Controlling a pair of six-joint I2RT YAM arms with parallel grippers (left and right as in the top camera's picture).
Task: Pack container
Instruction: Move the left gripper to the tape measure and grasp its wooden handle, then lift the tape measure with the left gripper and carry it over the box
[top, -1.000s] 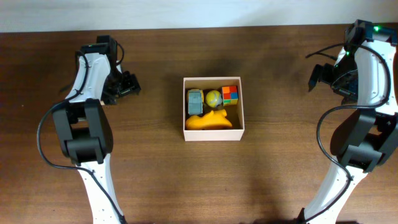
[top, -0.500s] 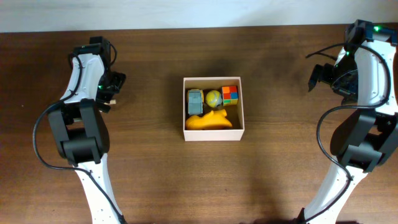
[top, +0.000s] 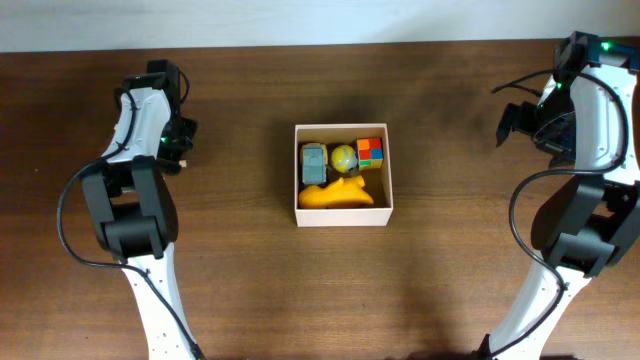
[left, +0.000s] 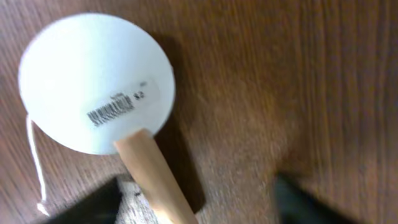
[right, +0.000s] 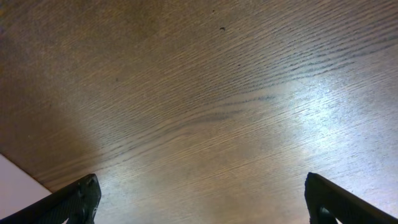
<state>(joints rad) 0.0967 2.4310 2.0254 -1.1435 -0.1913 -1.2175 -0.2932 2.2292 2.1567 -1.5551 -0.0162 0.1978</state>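
- The container (top: 345, 218) sits in the middle of the wooden table (top: 450, 280), open side up, well apart from both arms.
- Four toys lie inside it. A grey-green toy car (top: 314, 162) is at the back left, a yellow-green ball (top: 343, 157) is just beside it, and a cube of coloured squares (top: 370, 152) is in the back right corner.
- An orange-yellow toy figure (top: 340, 193) fills the front of the box (what kind of figure it is cannot be told from above). It touches or nearly touches the car and the ball.
- The left arm (top: 140, 110) reaches along the left side of the table, its wrist turned down toward the wood.
- In the left wrist view the left gripper (left: 199, 205) has its jaws apart, with a dark fingertip at each lower corner and nothing clamped.
- Below that gripper a white round disc (left: 93, 81) lies flat on the table. It carries a barcode label (left: 118, 107).
- A pale wooden handle (left: 152, 174) runs from the disc's lower edge down between the fingertips, nearer the one on the left of the picture; whether it touches that one cannot be told.
- A thin white string (left: 34, 162) trails beside the disc.
- The right arm (top: 590, 110) stands at the far right edge of the table.
- The right gripper (right: 208, 202) is spread wide over bare wood grain, holding nothing.
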